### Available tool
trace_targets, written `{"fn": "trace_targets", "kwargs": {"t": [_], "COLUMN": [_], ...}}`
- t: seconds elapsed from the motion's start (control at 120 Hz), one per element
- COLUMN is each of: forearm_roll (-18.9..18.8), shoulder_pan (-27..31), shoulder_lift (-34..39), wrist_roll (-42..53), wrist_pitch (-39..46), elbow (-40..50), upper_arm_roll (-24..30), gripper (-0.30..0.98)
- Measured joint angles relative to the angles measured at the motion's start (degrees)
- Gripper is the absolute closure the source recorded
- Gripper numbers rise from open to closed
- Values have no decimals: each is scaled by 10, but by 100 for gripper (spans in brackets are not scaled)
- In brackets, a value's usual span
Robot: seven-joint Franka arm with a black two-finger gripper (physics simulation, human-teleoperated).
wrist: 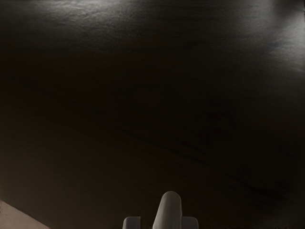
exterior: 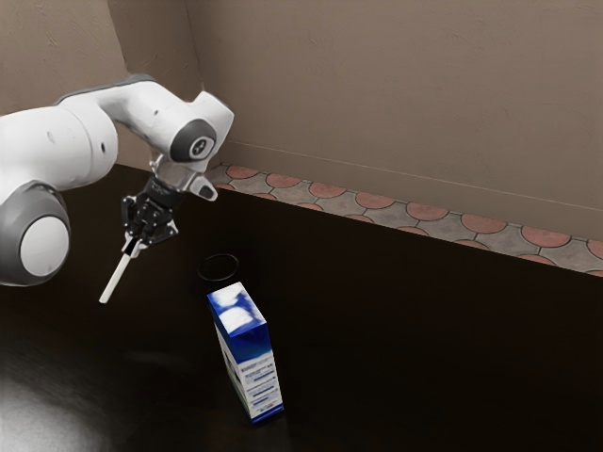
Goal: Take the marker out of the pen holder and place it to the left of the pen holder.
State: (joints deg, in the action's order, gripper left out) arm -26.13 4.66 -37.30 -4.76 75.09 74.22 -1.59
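Marker [exterior: 117, 275], one, pale, tilted, pinched between your jaws, aloft to the exterior view's left of the round, dark pen holder [exterior: 219, 254]: before release, you best lay it flatter, touching the worktop [exterior: 424, 358], apart from the pen holder.

A blue-and-white box [exterior: 249, 356] stands upright on the dark table [exterior: 424, 358].

A dark, glossy table [exterior: 415, 348] carries an upright blue-and-white box [exterior: 247, 363] and, near it, a black pen holder [exterior: 219, 280].
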Motion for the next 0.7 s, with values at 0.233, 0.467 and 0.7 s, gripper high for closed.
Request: {"fn": "trace_targets", "kwargs": {"t": [0.233,0.467,0.7], "forearm_roll": [4,138,200], "shoulder_pan": [-3,42,-20], "shoulder_lift": [0,109,341], "wrist_roll": [21,64,95], "wrist_pitch": [-5,37,138], "elbow": [-1,-12,159], "upper_arm_roll": [0,-5,-3], "gripper": [32,11,4]}}
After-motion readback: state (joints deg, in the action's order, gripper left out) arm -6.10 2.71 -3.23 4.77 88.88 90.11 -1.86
